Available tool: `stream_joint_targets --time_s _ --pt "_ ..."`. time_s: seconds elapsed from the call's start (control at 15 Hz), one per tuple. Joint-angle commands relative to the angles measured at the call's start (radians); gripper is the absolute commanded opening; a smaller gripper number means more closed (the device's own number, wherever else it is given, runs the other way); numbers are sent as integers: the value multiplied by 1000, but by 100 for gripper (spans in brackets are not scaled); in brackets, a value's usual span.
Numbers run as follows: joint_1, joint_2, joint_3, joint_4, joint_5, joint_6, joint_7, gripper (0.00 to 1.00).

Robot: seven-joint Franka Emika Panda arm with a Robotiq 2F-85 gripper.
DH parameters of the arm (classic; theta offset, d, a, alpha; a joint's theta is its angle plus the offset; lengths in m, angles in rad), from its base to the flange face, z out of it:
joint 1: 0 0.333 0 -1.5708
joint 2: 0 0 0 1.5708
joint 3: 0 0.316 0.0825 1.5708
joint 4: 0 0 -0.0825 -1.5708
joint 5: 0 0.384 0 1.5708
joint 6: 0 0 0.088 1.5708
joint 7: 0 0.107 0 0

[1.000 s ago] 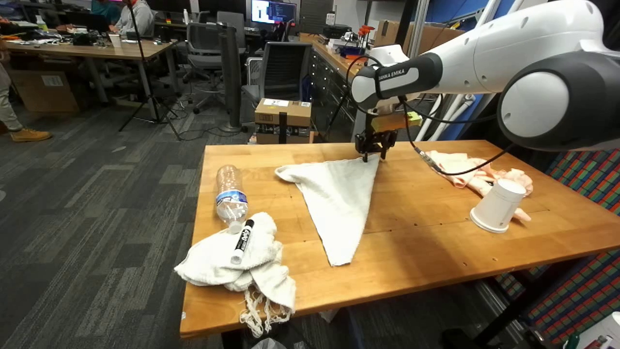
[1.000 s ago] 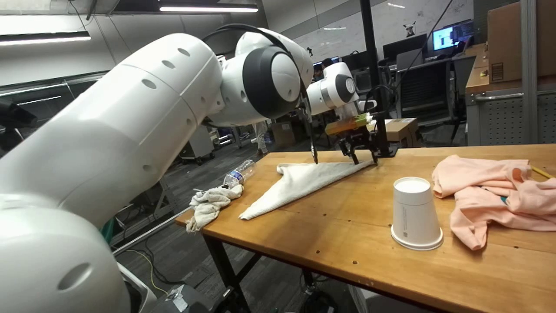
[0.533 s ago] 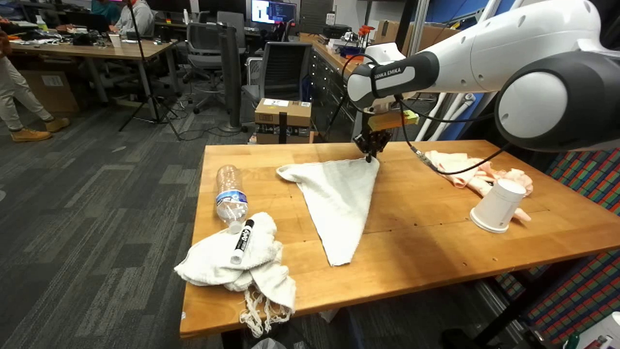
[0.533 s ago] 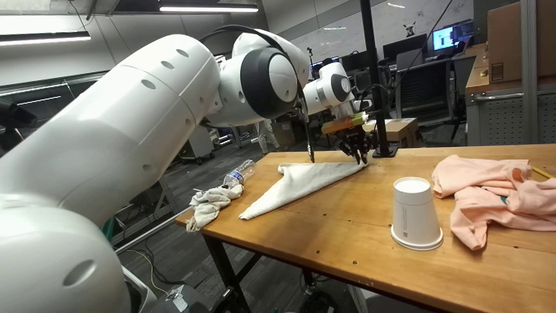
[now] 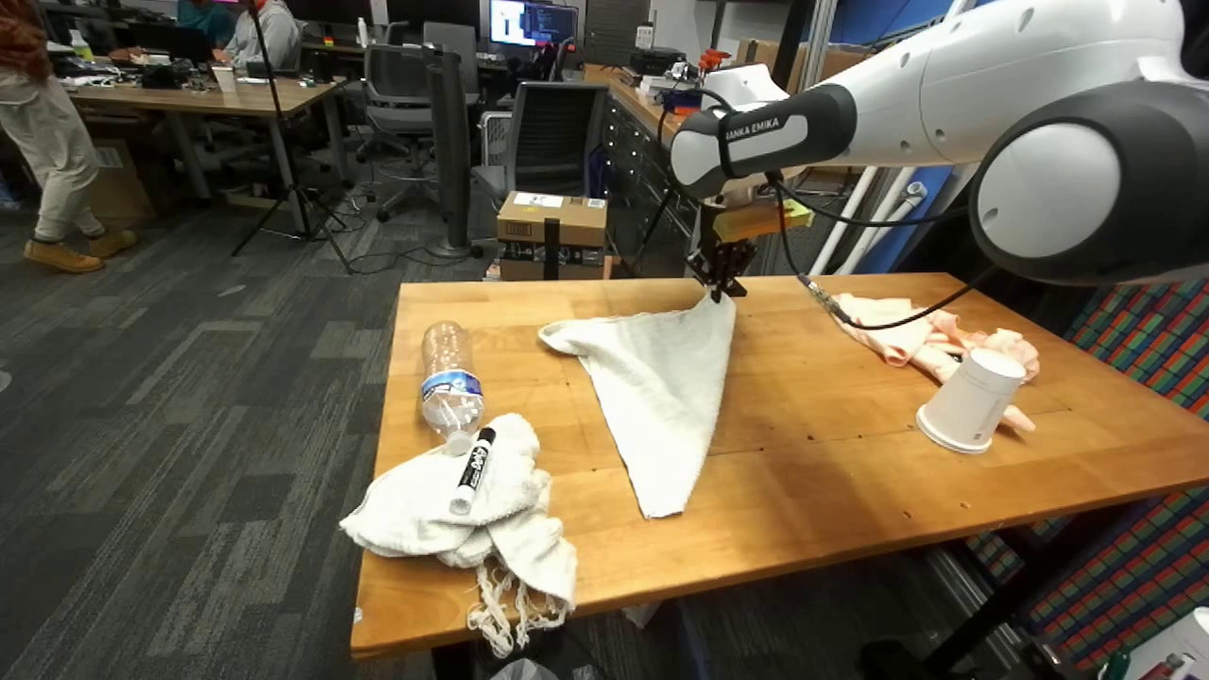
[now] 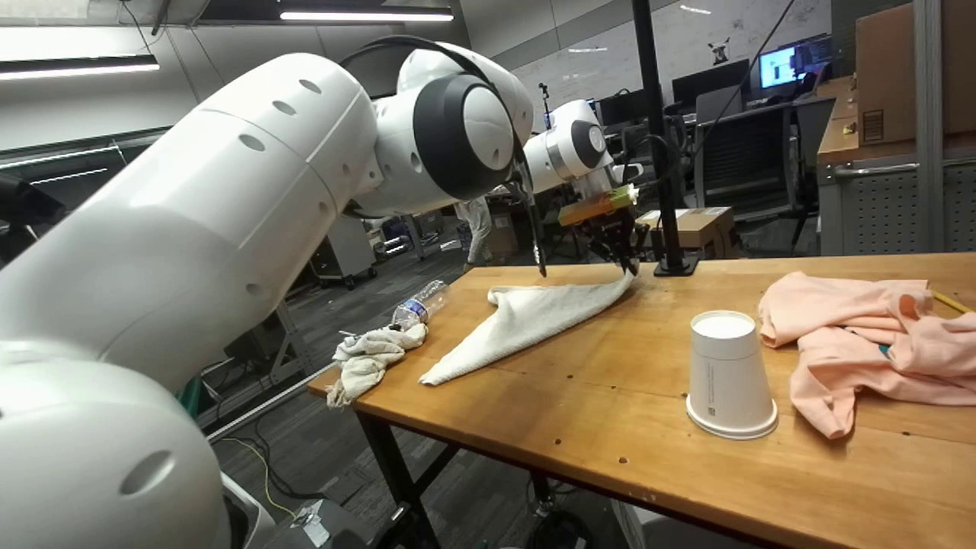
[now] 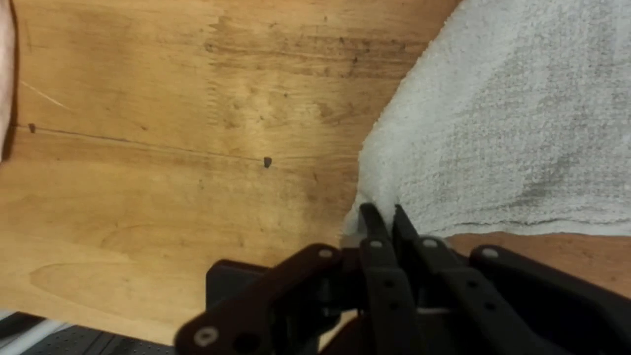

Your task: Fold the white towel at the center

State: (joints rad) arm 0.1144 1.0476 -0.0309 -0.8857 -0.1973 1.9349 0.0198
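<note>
The white towel (image 5: 656,397) lies as a rough triangle at the table's centre, one narrow end pointing to the near side. My gripper (image 5: 716,295) is at its far corner, which is lifted a little off the wood. In an exterior view the towel (image 6: 526,328) slopes up to the gripper (image 6: 629,267) at that corner. Up close in the wrist view, a fold of the towel (image 7: 517,128) is pinched within the gripper (image 7: 382,206), whose jaws are nearly together. Cloth also shows to the right of the fingers.
Another white cloth (image 5: 453,529), fringed and crumpled, carries a marker (image 5: 474,470) beside a plastic bottle (image 5: 451,387). An upside-down white cup (image 6: 730,374) stands near peach cloth (image 6: 862,335). Close behind the gripper, a black pole (image 6: 662,152) rises at the table's far edge.
The jaws have come together on the towel's far corner. The gripper has then risen slightly and shifted a little sideways, raising that corner. A person walks in the background.
</note>
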Motion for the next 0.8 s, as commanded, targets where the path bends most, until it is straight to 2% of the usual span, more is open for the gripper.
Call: stream_joint_targets --time_s 0.0,0.2,0.73 --pt "29 -104 -17 -92 -45 46 5 2" --pt "56 -187 -22 -178 -85 86 25 2" --pt "163 -441 -40 -529 -215 218 171 2"
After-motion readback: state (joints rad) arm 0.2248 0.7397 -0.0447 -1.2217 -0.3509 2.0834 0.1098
